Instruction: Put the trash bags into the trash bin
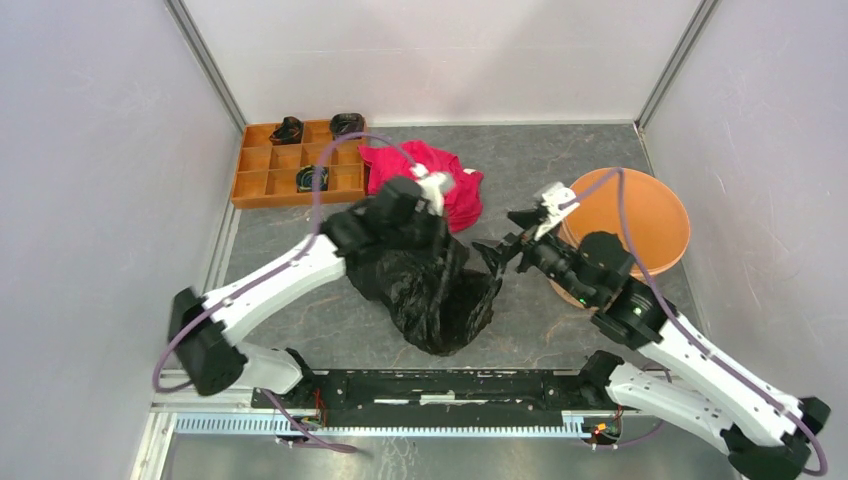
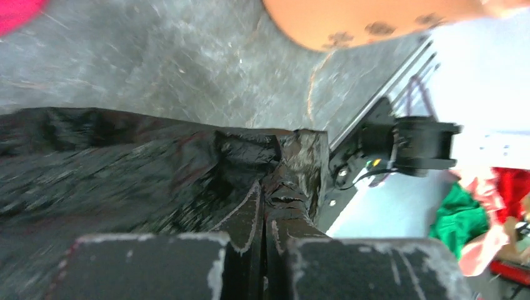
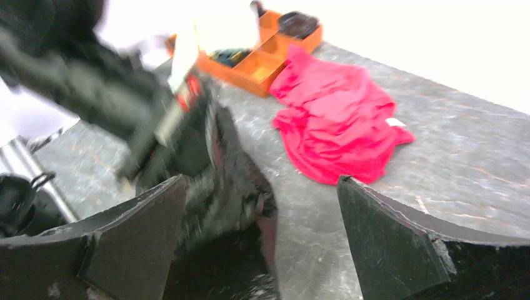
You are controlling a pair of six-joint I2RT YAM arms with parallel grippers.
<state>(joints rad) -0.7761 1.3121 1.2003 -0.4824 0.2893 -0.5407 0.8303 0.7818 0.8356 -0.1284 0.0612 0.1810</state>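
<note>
Now our left gripper (image 2: 265, 200) clamps the bag (image 1: 440, 295) mid-table, left of the bin (image 1: 655, 215), our right gripper (image 3: 261, 184) gapes beside it, apparently empty; we judge the film light, limp, slippery, best pinched at a bunched fold.

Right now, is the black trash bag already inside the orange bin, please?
No, the trash bag is over the table, apart from the trash bin.

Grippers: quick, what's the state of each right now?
Left gripper: shut on the trash bag.
Right gripper: open, jaws wide, gripping nothing.
</note>
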